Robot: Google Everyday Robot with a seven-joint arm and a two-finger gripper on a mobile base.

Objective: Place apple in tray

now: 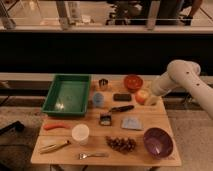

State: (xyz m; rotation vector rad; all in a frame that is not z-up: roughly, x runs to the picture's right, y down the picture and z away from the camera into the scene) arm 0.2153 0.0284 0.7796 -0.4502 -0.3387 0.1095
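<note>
The apple [142, 96] is a small round orange-yellow fruit with a red blush, held at the tip of the white arm over the right side of the wooden table. My gripper [147, 98] is shut on the apple, just below the orange-red bowl [133, 82]. The green tray [67, 94] stands at the table's back left, with nothing in it, well to the left of the apple.
On the table [165, 120] lie a blue cup [98, 99], a metal cup [103, 83], a black block [122, 97], a black-handled tool [121, 108], a carrot [55, 126], a white cup [80, 133], a banana [54, 147], a fork [93, 155], grapes [121, 144] and a purple bowl [158, 142].
</note>
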